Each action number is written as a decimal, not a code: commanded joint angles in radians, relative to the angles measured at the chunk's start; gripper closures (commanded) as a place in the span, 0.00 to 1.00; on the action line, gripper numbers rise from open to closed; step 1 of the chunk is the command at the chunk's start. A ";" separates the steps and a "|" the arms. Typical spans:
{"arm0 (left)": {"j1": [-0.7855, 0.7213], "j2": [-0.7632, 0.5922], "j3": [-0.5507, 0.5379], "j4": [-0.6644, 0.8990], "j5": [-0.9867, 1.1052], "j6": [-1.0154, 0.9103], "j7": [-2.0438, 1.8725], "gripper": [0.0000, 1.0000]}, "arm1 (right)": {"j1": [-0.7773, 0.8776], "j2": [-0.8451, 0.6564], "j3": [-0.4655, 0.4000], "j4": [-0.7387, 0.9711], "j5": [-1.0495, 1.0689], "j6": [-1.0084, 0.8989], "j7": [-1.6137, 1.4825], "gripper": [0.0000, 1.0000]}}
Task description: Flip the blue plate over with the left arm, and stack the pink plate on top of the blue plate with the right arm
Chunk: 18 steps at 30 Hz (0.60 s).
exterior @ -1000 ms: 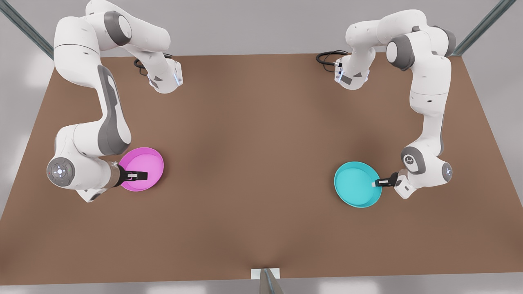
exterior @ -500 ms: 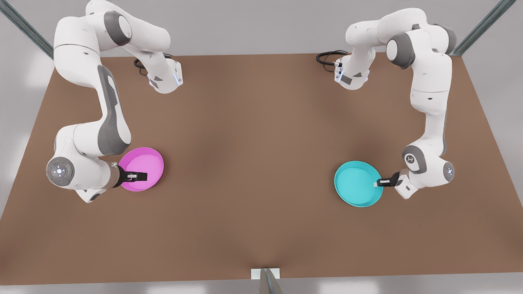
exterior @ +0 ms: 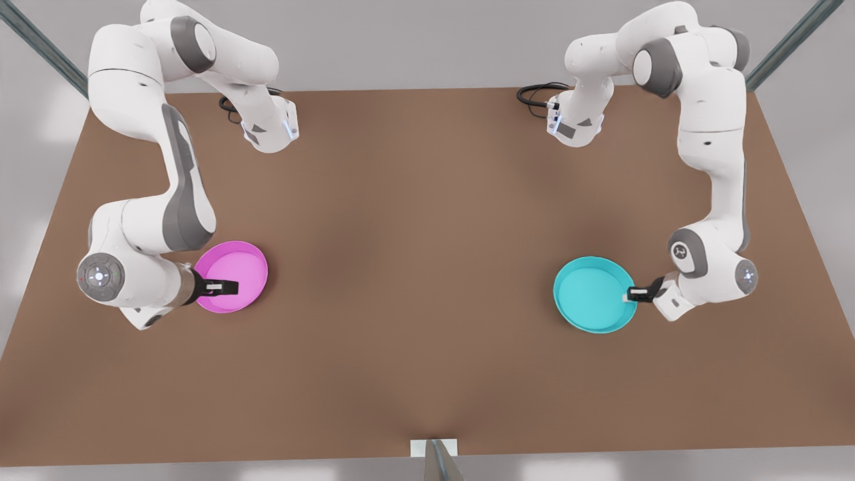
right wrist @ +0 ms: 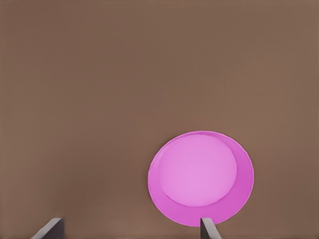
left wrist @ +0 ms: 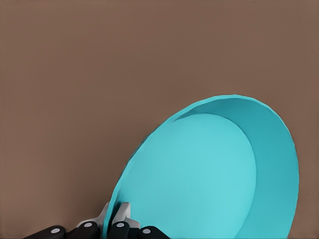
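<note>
Seemingly, left tool clamped on blue plate rim; right tool released above pink plate.

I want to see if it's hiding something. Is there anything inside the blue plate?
Nothing lies inside the blue plate: its turquoise bowl is bare. The left gripper is shut on its rim. The table beneath the plate is covered.

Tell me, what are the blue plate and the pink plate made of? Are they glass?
Probably not glass. The blue plate, gripped at its rim by the left pincer, looks like smooth, opaque plastic: one even turquoise colour with a soft sheen and a thin rim. The pink plate, under the open right pincer, looks the same in magenta, a little more matte. Being simulator renders, they leave the true material open.
</note>
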 commanded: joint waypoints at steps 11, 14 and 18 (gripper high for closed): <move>-0.275 0.001 0.002 0.330 0.669 -0.446 -0.423 0.75 | 0.004 -0.003 0.005 -0.005 -0.029 -0.011 0.003 0.00; -0.390 0.003 0.002 0.371 0.819 -0.555 -0.572 0.75 | 0.010 -0.003 0.006 -0.008 -0.043 -0.012 0.023 0.00; -0.575 0.006 0.002 0.388 0.996 -0.658 -0.811 0.75 | 0.056 -0.005 0.006 -0.005 -0.086 -0.058 0.043 0.00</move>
